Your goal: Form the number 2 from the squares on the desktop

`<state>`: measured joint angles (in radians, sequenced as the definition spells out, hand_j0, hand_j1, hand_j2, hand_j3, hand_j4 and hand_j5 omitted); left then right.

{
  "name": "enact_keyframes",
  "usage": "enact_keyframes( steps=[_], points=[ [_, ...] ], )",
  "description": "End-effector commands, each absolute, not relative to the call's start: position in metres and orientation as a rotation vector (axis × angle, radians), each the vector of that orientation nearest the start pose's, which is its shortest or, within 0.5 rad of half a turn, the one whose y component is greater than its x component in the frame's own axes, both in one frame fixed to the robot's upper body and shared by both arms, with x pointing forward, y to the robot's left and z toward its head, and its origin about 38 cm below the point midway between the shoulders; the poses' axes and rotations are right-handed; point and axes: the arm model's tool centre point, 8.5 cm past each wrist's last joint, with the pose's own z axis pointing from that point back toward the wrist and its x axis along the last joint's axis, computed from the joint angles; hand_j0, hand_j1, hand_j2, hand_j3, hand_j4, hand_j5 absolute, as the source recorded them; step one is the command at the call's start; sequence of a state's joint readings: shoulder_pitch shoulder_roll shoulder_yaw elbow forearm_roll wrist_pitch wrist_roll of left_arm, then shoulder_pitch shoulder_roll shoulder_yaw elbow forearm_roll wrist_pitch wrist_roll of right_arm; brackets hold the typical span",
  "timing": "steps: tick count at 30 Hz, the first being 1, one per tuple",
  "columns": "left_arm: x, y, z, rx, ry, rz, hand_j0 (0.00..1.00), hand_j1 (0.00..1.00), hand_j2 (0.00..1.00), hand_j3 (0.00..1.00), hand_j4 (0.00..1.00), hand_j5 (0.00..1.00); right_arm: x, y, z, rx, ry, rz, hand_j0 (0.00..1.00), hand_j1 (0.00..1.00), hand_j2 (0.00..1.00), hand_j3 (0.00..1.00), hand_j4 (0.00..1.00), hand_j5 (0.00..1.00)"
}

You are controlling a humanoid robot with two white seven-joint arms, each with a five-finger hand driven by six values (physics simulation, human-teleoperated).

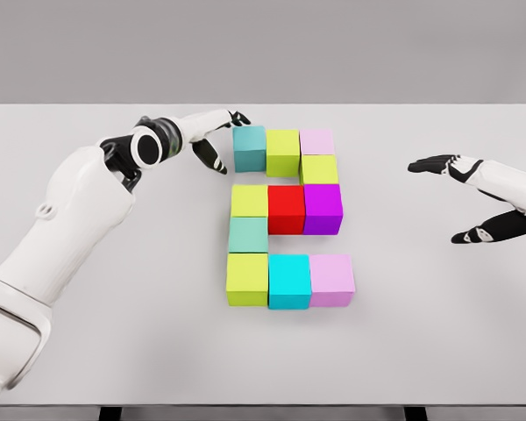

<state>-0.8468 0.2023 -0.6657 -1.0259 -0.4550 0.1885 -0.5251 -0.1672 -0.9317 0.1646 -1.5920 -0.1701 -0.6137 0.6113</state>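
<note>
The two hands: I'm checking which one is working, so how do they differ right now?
The left hand reaches to the teal cube at the figure's top-left, fingers against its side; the right hand hangs open, far from the blocks. Both are white with dark fingers, over the table.

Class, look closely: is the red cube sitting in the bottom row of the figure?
No, the red cube sits in the middle row, between a yellow-green cube and a purple cube.
</note>
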Motion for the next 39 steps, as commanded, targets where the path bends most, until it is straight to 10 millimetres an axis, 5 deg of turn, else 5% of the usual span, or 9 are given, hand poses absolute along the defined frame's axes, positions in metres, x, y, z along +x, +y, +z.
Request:
enact_keyframes(
  steps=[1, 39],
  points=[
    [0.544, 0.146, 0.162, 0.334, -1.137, -1.406, 0.92, 0.92, 0.92, 0.92, 0.92, 0.92, 0.358, -0.372, 0.226, -0.051, -1.713, 1.534, 1.00, 1.00, 1.00, 1.00, 1.00, 1.00],
    [0.542, 0.138, 0.159, 0.319, -1.139, -1.430, 0.92, 0.92, 0.92, 0.92, 0.92, 0.92, 0.350, -0.357, 0.229, -0.020, -1.740, 1.570, 1.00, 1.00, 1.00, 1.00, 1.00, 1.00]
  ],
)
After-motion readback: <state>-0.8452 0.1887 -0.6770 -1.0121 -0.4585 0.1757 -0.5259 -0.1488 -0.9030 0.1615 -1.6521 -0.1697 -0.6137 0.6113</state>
